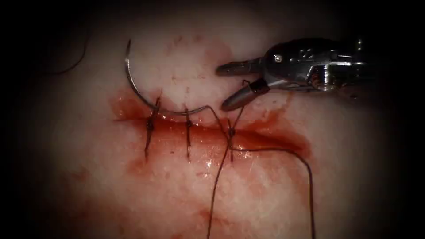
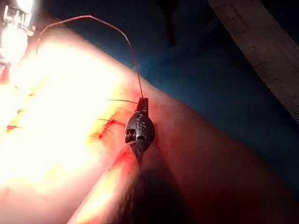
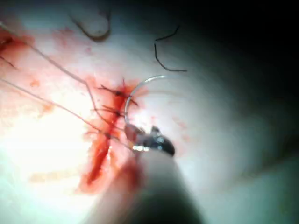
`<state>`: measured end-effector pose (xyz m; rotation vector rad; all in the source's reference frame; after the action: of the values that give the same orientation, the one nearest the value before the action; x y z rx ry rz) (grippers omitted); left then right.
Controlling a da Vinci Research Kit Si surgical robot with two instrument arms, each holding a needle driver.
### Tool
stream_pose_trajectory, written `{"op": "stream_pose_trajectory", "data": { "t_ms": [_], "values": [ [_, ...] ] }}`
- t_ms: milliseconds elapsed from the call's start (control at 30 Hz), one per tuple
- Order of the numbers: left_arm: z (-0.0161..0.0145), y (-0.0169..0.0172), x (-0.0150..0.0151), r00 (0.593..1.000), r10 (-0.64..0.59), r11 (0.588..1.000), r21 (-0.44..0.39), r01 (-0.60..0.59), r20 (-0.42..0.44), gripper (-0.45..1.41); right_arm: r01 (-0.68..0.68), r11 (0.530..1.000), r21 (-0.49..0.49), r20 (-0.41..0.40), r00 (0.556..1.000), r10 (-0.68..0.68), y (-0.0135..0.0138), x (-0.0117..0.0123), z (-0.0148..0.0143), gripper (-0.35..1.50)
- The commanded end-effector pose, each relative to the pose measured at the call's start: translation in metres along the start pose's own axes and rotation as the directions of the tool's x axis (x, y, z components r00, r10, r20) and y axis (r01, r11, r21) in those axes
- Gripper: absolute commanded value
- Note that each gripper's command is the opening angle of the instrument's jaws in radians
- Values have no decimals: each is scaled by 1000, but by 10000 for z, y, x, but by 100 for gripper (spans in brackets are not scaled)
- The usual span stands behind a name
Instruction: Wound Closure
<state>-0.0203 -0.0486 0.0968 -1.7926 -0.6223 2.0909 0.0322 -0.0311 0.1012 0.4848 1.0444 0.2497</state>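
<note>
Lying loose on the tissue (image 1: 177,66), the curved steel needle (image 1: 133,86) arcs from its sharp tip up above the cut (image 1: 265,139) down to its tail near the middle stitch; neither tool holds it, and I cannot tell whether any of it sits in the flesh. The right tool (image 1: 223,86) hovers just above the cut, its two polished metal jaws spread apart and holding nothing. There is small marking on its shiny body, too small to read. Three dark knotted stitches (image 1: 188,132) cross the glossy, wet-looking cut, with red fluid (image 1: 128,106) smeared around it. Thin dark thread (image 1: 305,168) runs from the third stitch in long loops. In the left wrist view the left tool (image 2: 142,103) looks pinched on a fine strand of thread, beside a ruler (image 2: 266,51) with printed graduations.
</note>
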Motion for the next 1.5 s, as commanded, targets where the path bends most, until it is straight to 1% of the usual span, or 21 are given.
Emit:
{"op": "stream_pose_trajectory", "data": {
  "t_ms": [33,200,267,367,433,467,500,533,567,600,667,800,833,900,933,1067,1167,1233,1333,1467,1500],
  "values": [
    [4,-6,2,1000,1,1000,10,-1,-4,-45,3,998,-56,-24,1000,-5,-1,3,-11,111],
    [-1,-49,43,999,40,999,35,-39,-21,-45,-15,988,-154,-57,998,6,-6,-3,-59,120],
    [1,-90,71,998,52,997,50,-50,-34,-45,-47,975,-216,-79,996,30,-22,-24,-89,120],
    [4,-122,88,996,74,995,73,-71,-39,-45,-53,971,-232,-70,997,37,-46,-47,-94,115],
    [6,-141,97,996,79,994,83,-75,-43,-45,-57,978,-203,-66,997,44,-66,-59,-92,86],
    [6,-151,100,995,85,993,90,-81,-43,-45,-60,981,-186,-65,997,48,-76,-63,-89,64],
    [7,-163,103,995,84,992,96,-80,-44,-45,-64,985,-162,-65,996,54,-88,-66,-85,22],
    [8,-180,106,995,88,991,104,-83,-46,-45,-65,992,-112,-73,996,57,-105,-67,-78,-35],
    [8,-191,106,995,90,990,111,-84,-45,-45,-64,993,-102,-82,995,56,-112,-65,-75,-35],
    [7,-206,104,995,85,990,118,-79,-45,-45,-68,992,-104,-109,992,56,-123,-57,-68,-35],
    [6,-221,101,996,82,989,125,-75,-44,-45,-78,991,-110,-134,989,63,-130,-44,-59,-35],
    [3,-242,93,996,79,988,136,-72,-42,-45,-104,987,-126,-181,980,81,-133,-17,-41,-35],
    [2,-252,89,996,78,988,138,-72,-42,-45,-108,984,-144,-199,977,78,-131,-4,-34,-35],
    [0,-262,85,996,78,988,140,-72,-41,-45,-100,982,-157,-210,976,66,-128,3,-26,-35],
    [-2,-271,82,996,78,987,142,-71,-41,-45,-103,981,-166,-216,974,66,-126,7,-15,-35],
    [-5,-293,74,996,76,985,158,-70,-36,-45,-97,982,-161,-216,975,61,-129,9,3,-35],
    [-5,-318,60,997,79,980,183,-72,-27,-45,-95,983,-157,-244,968,54,-133,14,4,-35],
    [-3,-334,44,996,86,977,196,-80,-20,-45,-101,983,-153,-282,958,55,-136,17,-1,-35],
    [1,-347,25,995,99,974,205,-94,-13,-45,-106,984,-146,-320,946,55,-138,19,-7,-35],
    [7,-358,-11,995,96,972,215,-93,-3,-45,-121,979,-164,-374,926,52,-138,19,-9,-35],
    [8,-359,-19,996,91,972,216,-88,-1,-45,-126,977,-170,-390,919,51,-137,20,-9,-30]
  ]
}}
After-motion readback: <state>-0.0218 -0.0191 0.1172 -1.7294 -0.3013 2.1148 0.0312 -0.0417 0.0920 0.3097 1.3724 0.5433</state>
